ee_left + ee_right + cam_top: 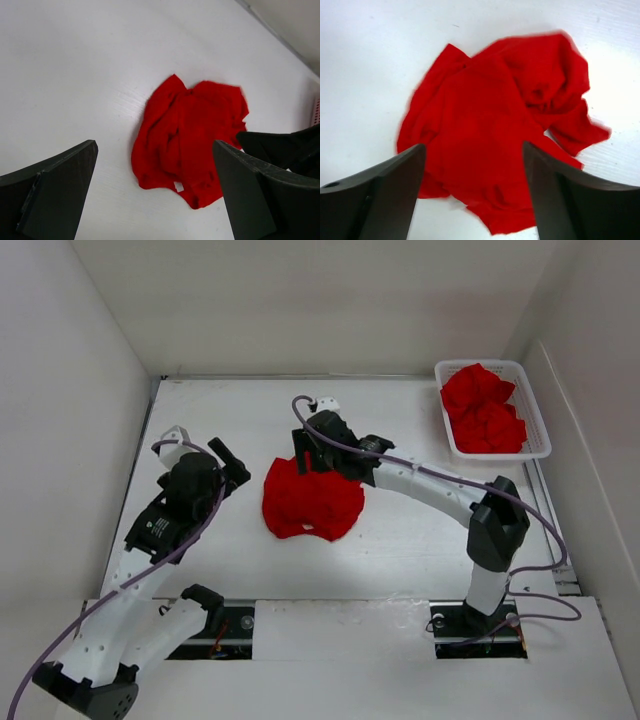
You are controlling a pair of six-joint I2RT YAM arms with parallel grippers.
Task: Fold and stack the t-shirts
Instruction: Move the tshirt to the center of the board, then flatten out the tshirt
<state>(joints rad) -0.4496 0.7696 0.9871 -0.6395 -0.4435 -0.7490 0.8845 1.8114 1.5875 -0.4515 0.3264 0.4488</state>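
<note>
Flattening stage, by judgement: crumpled t-shirt (pixel 312 502) on tabletop (pixel 400 545); right end effector (pixel 473 150), jaws apart, at its 12 o'clock edge; left end effector (pixel 154 145) likewise, at 9 o'clock; next needs hem pinches.

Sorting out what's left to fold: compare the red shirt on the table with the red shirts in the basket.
The shirt on the table lies spread loosely on the white table; the shirts in the basket sit bunched inside the white mesh basket at the far right corner. The open right gripper hangs over the shirt on the table; no gripper is near the shirts in the basket. All are bright red, crumpled and unfolded.
</note>
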